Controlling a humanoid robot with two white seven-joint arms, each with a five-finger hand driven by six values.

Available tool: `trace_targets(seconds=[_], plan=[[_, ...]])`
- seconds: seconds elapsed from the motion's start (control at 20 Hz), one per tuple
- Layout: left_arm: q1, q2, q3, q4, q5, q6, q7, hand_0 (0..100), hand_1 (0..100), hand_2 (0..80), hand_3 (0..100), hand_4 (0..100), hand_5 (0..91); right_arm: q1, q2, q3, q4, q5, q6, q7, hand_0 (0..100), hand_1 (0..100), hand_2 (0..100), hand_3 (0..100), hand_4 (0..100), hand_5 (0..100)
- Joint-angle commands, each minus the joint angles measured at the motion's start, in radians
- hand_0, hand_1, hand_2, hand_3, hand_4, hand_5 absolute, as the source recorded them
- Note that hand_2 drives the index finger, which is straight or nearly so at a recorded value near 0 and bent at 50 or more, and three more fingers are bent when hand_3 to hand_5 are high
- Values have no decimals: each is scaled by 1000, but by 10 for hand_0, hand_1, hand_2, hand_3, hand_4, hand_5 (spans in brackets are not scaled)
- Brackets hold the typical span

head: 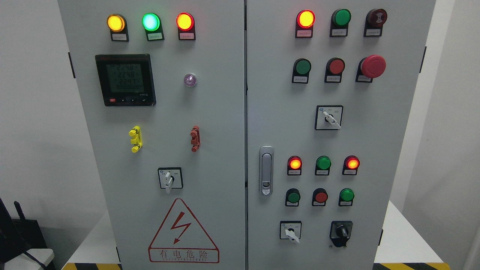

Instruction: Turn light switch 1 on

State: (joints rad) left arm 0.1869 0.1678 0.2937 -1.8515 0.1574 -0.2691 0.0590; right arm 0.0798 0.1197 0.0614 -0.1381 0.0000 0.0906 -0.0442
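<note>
A grey electrical cabinet (217, 123) with two doors fills the head view. The left door carries lit yellow (115, 23), green (150, 22) and red (185, 21) lamps, a digital meter (125, 79) and a white rotary switch (169, 179) with its knob pointing down. On the right door are more lamps, green (302, 67) and red (336, 66) push buttons, white rotary switches (329, 117) (290, 230) and a black rotary switch (341, 231). I cannot tell which control is light switch 1. Neither robot hand shows.
A red mushroom stop button (373, 66) juts out at the upper right. The door handle (266, 170) sits by the centre seam. Yellow (135, 139) and red (195, 138) clips stick out of the left door. Dark gear (22, 236) lies at the lower left.
</note>
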Motion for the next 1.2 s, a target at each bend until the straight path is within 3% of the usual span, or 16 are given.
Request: trace_targets(seconds=[0.0,0.4,0.65,1.0,1.15], plan=[[-38,-22,-240,-86,-78,20,80,67,428,480,717,781,699,0,0,0,0,-18,0,0,120,389,0,0,0,0],[-99,-77,-356,-84,-97,166,202,21,509,516,756,814,763,0,0,0,0,-18,0,0,120,389,0,0,0,0],[-156,-155,-407,-86,-165,263,275,15,553,539,782,833,800,0,0,0,0,-18,0,0,120,389,0,0,0,0],[-221,-234,-450,-84,-317,366,346,0,622,562,804,853,835,0,0,0,0,-18,0,0,120,389,0,0,0,0],[-242,-246,-452,-83,-334,386,369,8,644,569,804,856,842,0,0,0,0,-17,0,0,120,389,0,0,0,0]])
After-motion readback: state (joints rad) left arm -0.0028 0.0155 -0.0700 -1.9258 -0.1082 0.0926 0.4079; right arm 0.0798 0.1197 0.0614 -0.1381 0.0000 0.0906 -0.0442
